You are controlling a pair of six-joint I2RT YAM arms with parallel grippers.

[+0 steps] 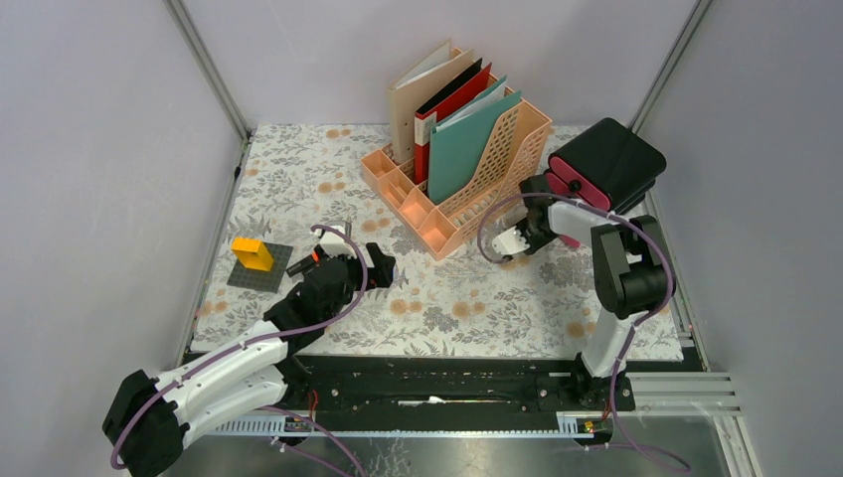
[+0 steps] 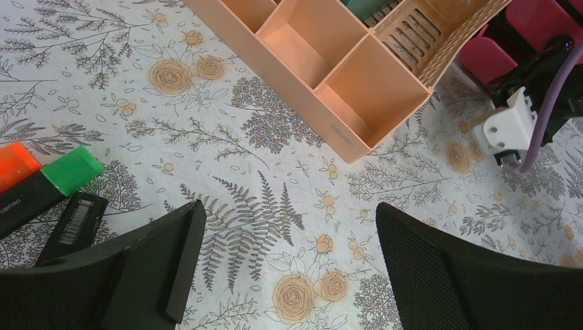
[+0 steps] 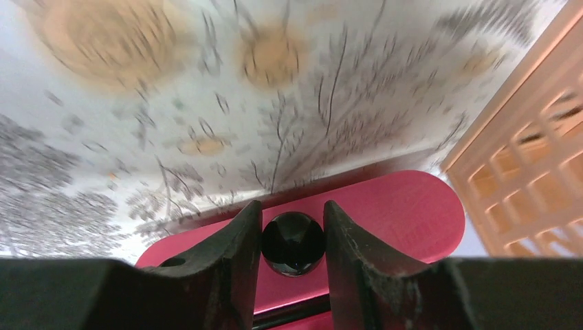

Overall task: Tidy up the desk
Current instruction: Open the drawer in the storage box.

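The desk [image 1: 467,298] is a tabletop under a leaf-and-flower cloth. At its right back stands a black drawer box [image 1: 608,159] with pink drawer fronts [image 1: 577,189]. My right gripper [image 1: 555,199] reaches to that box; in the right wrist view it [image 3: 293,234] is shut on the round black drawer knob [image 3: 293,243] of a pink drawer front [image 3: 399,213]. My left gripper [image 1: 376,266] hovers open over the bare cloth [image 2: 289,234], nothing between its fingers. Highlighters with green [image 2: 72,168] and orange [image 2: 14,165] caps lie to its left.
A peach file rack [image 1: 467,169] with folders stands at the back middle, its front compartments [image 2: 330,62] empty. A yellow block [image 1: 252,253] sits on a dark grey plate [image 1: 260,270] at the left. Grey walls frame the desk.
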